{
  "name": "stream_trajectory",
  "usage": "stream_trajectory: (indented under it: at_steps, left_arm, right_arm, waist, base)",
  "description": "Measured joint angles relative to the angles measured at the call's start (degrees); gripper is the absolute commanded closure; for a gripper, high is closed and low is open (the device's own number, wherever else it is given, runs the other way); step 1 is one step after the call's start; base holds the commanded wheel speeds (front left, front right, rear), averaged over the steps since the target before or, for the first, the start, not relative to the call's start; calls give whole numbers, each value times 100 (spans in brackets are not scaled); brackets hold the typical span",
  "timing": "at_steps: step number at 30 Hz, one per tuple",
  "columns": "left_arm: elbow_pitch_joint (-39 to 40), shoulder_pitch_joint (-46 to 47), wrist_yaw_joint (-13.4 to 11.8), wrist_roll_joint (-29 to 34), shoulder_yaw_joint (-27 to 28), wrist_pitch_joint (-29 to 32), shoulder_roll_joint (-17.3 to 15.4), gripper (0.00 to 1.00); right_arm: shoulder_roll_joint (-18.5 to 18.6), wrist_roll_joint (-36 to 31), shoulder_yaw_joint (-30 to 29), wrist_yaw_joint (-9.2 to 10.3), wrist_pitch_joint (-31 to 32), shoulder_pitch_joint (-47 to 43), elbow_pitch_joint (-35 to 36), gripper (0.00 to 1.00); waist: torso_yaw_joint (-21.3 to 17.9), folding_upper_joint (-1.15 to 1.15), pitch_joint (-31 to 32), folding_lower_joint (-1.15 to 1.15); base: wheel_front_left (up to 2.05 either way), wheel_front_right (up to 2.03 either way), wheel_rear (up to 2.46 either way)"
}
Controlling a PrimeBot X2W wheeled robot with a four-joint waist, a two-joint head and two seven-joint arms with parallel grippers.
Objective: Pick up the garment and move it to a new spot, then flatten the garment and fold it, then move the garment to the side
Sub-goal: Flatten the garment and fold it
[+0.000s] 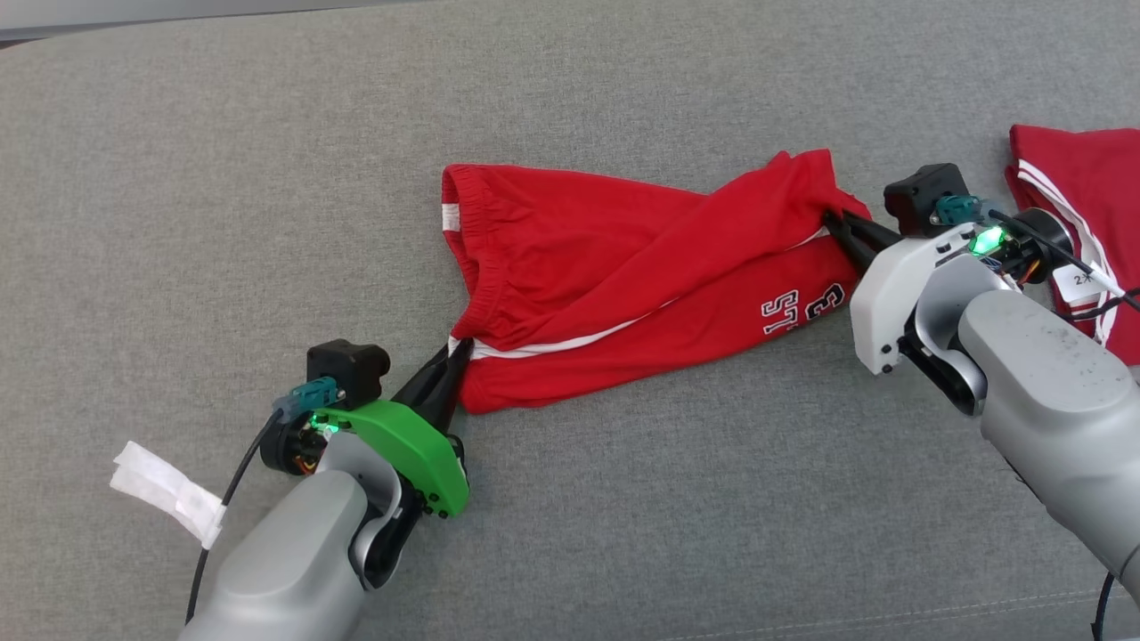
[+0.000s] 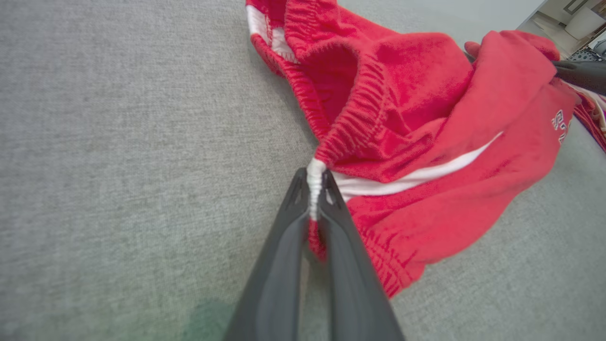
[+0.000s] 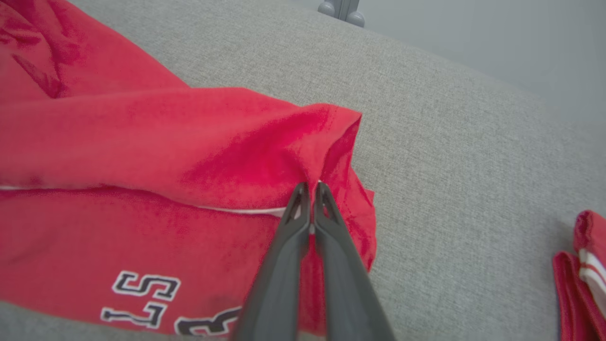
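head view: red shorts [image 1: 614, 267] lie rumpled on a grey surface [image 1: 267, 178], near the middle, with the waistband [image 1: 472, 267] to the left and the leg hems to the right.
shape: the shorts are not flat; an upper layer slants across a lower one, and a white stripe [image 1: 570, 343] runs along the line between them.
lettering [image 1: 802, 307]: white outlined characters sit on the lower leg near the right end, turned sideways in the head view.
left gripper [image 1: 450, 369]: green-shelled, at the lower left corner of the shorts; its fingers are pinched together on the waistband's end, where the stripe meets it.
left wrist view: the two dark fingers clamp a white bit of cloth between their tips; the gathered waistband curves up and away from there, gaping open.
right gripper [image 1: 842, 227]: white-shelled, at the right end of the shorts; its fingers are closed on the hem edge.
right wrist view: the fingertips meet on a fold of red cloth at the leg's edge, just above the thin stripe; the lettering lies below and to their left.
lift: the middle of the shorts rests on the surface; whether the two pinched corners are raised off it cannot be told.
second garment [image 1: 1082, 169]: red with white stripes, at the right edge of the head view, behind the right wrist and apart from the shorts.
white strip [image 1: 165, 490]: lies beside the left arm at the lower left of the head view, well apart from the shorts.
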State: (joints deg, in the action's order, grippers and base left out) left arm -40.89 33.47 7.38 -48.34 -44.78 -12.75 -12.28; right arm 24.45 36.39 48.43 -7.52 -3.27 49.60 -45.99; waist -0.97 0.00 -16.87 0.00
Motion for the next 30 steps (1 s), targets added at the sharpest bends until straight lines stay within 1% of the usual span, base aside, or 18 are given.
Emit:
stream_trajectory:
  at_steps: [4, 8, 12, 14, 19, 21, 23, 25, 27, 29, 30]
  left_arm:
    - [94, 35, 0, 2, 146, -146, -33, 100]
    - [577, 101, 0, 120, 457, -203, -105, 100]
    - [1578, 66, 0, 234, 1063, -222, -141, 100]
    - [2056, -121, 1, 215, 1227, -227, -152, 100]
    - [2955, -537, 0, -207, 1246, -134, -299, 100]
    - [3188, -613, 0, -298, 1201, 62, -399, 100]
    - [3297, -607, -4, -369, 1227, 192, -480, 100]
    - [3373, -519, -7, -690, 1336, 309, -453, 100]
    - [3373, -114, -8, -680, 1335, 534, -504, 100]
    - [3293, 347, -8, -808, 1468, 656, -493, 100]
    - [3187, 661, -7, -777, 1496, 726, -506, 100]
  right_arm:
    - [31, 211, -138, 0, -348, 4, 66, 100]
    - [78, 659, -511, 0, -733, -147, 401, 100]
    - [252, 1018, -965, 0, -925, -489, 946, 100]
    - [335, 1207, -1252, 0, -945, -756, 1248, 100]
    - [480, 1492, -1734, 0, -655, -1489, 1962, 100]
    - [533, 1470, -1974, 1, -533, -1618, 2227, 100]
    - [539, 1307, -2139, 1, -411, -1616, 2431, 100]
    - [457, 1213, -2271, 3, -286, -1496, 2681, 100]
    - [347, 965, -2417, 0, -96, -1121, 2852, 100]
    - [137, 982, -2581, 3, 45, -691, 2933, 100]
    - [-8, 1016, -2629, 3, 185, -430, 2913, 100]
  waist:
    - [1, 0, 41, 0]
    - [14, 0, 130, 0]
    - [30, 0, 248, 0]
    - [33, 0, 314, 0]
    - [-4, 0, 377, 0]
    - [-23, 0, 321, 0]
    - [-41, 0, 234, 0]
    - [-68, 0, 118, 0]
    - [-112, 0, -40, 0]
    - [-160, 0, -208, 0]
    - [-192, 0, -316, 0]
  base:
    - [0, 0, 0]
    - [0, 0, 0]
    - [0, 0, 0]
    - [0, 0, 0]
    - [0, 0, 0]
    - [0, 0, 0]
    - [0, 0, 0]
    - [0, 0, 0]
    - [0, 0, 0]
    - [0, 0, 0]
    - [0, 0, 0]
